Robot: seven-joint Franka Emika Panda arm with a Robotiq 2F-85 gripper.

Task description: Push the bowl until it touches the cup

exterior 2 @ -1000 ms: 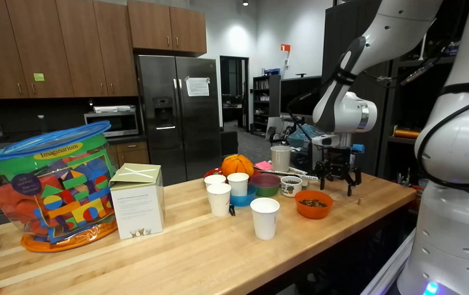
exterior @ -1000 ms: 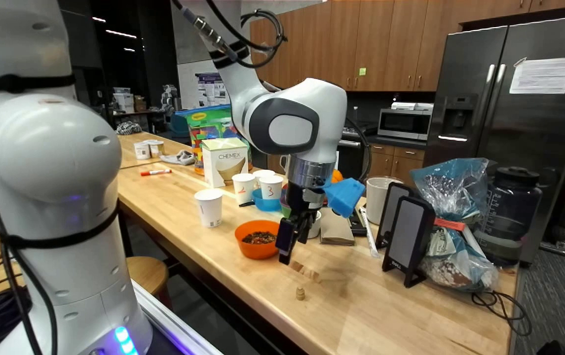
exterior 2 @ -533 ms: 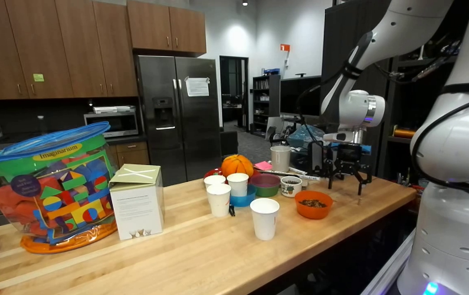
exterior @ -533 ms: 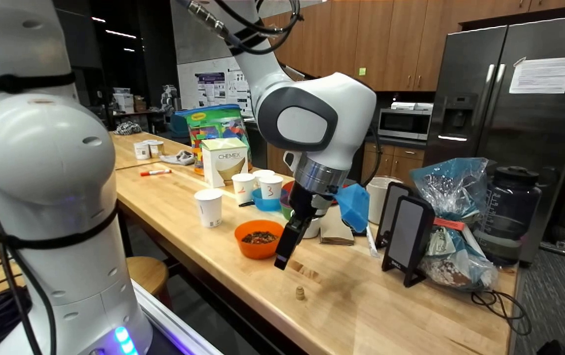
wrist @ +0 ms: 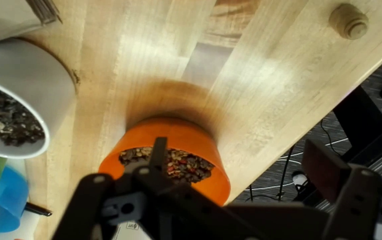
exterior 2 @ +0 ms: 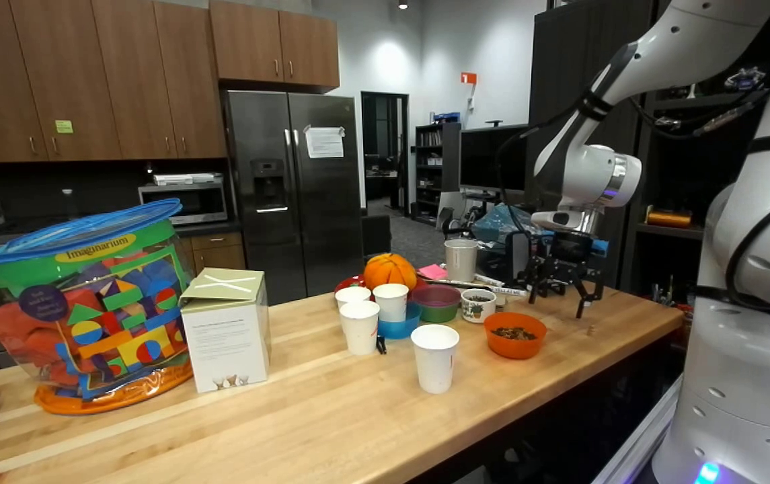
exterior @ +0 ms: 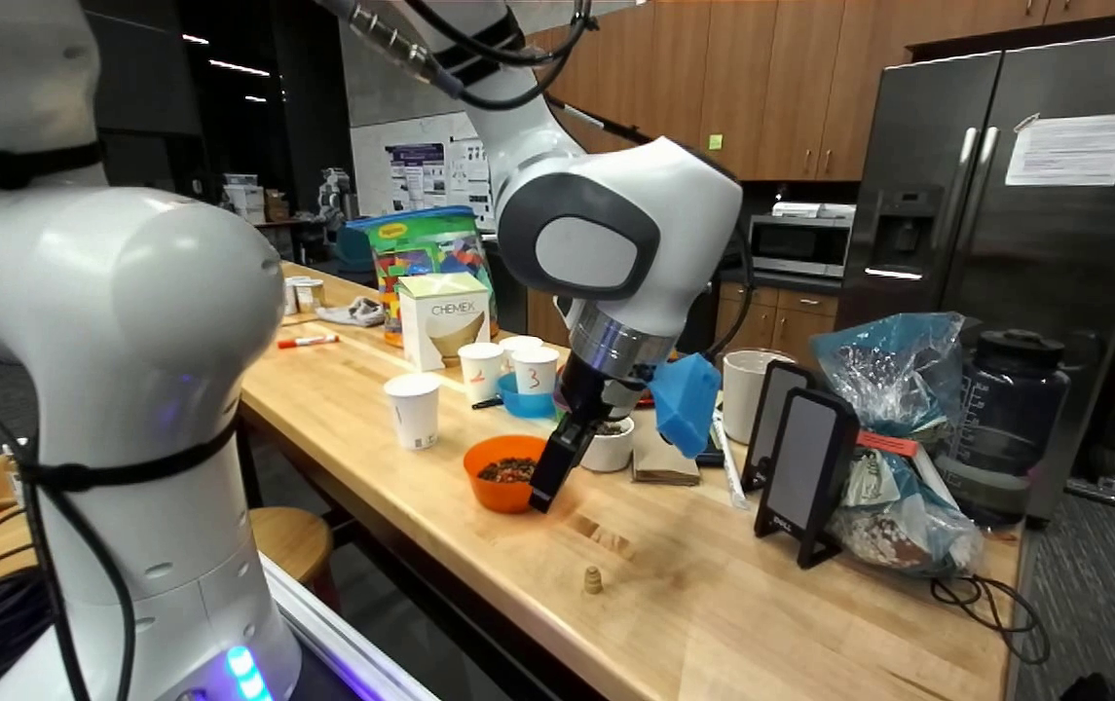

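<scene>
Open gap btwn bowl (exterior 2: 514,349) & cup (exterior 2: 435,361), obstacle: wht pot (exterior 2: 477,310) nr bowl

In both exterior views, a dark steel side-by-side refrigerator (exterior 2: 314,208). Above the refrigerator, wood-grain cabinets (exterior 2: 276,44); to its left, a microwave (exterior 2: 202,202). To its right, an open doorway (exterior 2: 385,158), a dark bookcase (exterior 2: 437,173) and a pale wall (exterior 2: 390,60), bright below a ceiling light (exterior 2: 403,4). At its foot, dark grey carpet (exterior: 1102,594); in front of it, a butcher-block worktop (exterior 2: 290,437). Across the worktop from the refrigerator, round wooden stools (exterior: 292,545). Far to its left, strip lights (exterior: 238,67).
</scene>
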